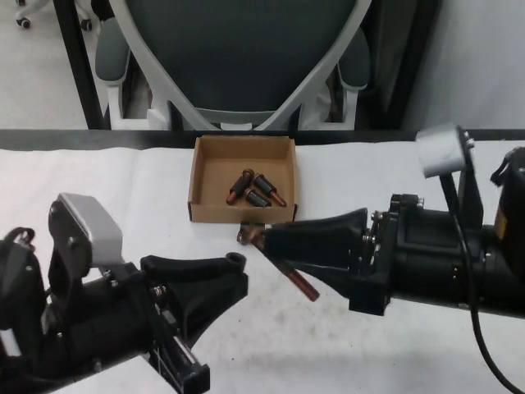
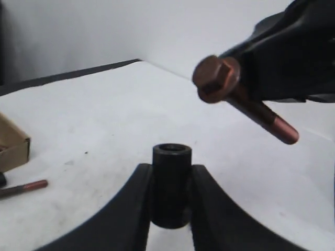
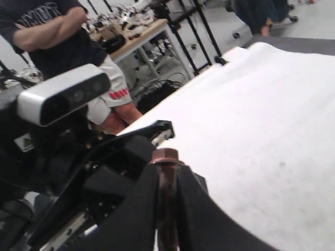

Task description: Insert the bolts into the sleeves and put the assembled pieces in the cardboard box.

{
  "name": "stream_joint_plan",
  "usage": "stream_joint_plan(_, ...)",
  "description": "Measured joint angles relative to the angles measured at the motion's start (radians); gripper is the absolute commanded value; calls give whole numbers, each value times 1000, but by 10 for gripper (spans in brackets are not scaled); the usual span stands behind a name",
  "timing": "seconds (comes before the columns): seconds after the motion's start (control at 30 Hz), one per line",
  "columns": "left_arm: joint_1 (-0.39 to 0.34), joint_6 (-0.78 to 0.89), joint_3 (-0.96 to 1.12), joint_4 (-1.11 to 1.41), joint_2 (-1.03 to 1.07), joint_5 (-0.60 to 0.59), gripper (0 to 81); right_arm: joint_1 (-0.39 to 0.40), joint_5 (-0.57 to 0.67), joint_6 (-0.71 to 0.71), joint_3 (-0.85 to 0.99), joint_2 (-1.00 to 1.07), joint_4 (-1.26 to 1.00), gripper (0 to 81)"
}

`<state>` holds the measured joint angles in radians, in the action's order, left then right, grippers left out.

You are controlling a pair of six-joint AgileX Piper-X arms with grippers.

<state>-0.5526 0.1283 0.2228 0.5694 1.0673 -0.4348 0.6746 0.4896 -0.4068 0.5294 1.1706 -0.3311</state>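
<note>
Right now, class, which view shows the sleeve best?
The left wrist view: the sleeve sits close up in the left claw, its bore showing. The high view shows it small at the claw's tip; the right wrist view leaves it unclear.

Lab workshop: office chair (image 1: 246,49) behind bench (image 1: 98,172), cluttered worktable (image 3: 149,29), cables (image 3: 157,89) beyond.

Cardboard box (image 1: 242,211) far centre of bench (image 1: 394,176) (assembled pieces (image 1: 256,189) inside), bolt (image 1: 291,279) before it, sleeve (image 2: 171,178) nearer left

Bright, even overhead light. White bench (image 1: 123,176) near washed out, no hard glare. Shadows faint, soft-edged. Dull sheen on bolt (image 2: 217,78) head. Black sleeve (image 2: 171,157) barely separates from dark left gripper (image 2: 171,172) holding it.
</note>
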Motion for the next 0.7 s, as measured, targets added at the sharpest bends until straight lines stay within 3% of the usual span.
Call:
stream_joint_plan(0.17,0,-31,0,-70,0,158,8,-16,-75,56,0,0,119,2)
stream_joint_plan(0.27,0,-40,0,-77,0,183,8,-22,-102,85,0,9,214,2)
stream_joint_plan(0.7,104,0,0,-81,-25,167,8,-23,-145,92,0,228,324,2)
